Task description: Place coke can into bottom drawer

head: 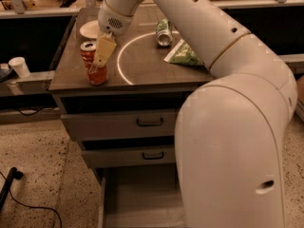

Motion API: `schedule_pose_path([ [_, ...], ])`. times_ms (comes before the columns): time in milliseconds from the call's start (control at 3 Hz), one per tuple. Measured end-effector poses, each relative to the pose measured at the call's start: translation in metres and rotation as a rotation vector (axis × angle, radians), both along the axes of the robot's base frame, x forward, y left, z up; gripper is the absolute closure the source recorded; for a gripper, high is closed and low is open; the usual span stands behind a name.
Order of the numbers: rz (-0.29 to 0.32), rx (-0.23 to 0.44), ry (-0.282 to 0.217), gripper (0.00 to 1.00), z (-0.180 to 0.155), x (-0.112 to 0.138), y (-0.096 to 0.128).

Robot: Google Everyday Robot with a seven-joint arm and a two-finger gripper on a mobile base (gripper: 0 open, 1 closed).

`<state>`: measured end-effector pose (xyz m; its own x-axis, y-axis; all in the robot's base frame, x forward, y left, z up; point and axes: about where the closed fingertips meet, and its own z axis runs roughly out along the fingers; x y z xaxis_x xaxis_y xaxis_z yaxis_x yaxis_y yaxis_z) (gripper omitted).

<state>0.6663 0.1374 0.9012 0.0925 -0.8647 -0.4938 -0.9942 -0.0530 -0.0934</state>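
The coke can [93, 63], red with a silver top, stands upright on the brown cabinet top [142, 61] near its front left corner. My gripper [100, 56] hangs from the white arm right over the can, its cream finger [104, 50] lying across the can's right side. The bottom drawer [142, 198] is pulled open below the two shut drawers, showing a flat grey floor with nothing in it.
A green-and-silver can [164, 32] lies on its side at the back of the top, next to a green chip bag [186, 54]. A white plate [90, 29] sits at the back left. A white cup [20, 66] stands on a ledge at the left. My arm's big white body fills the right.
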Motion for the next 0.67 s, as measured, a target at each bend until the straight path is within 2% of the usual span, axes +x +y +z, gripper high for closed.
schedule_pose_path([
  [667,0.0,0.0,0.0,0.37,0.0,0.0,0.0],
])
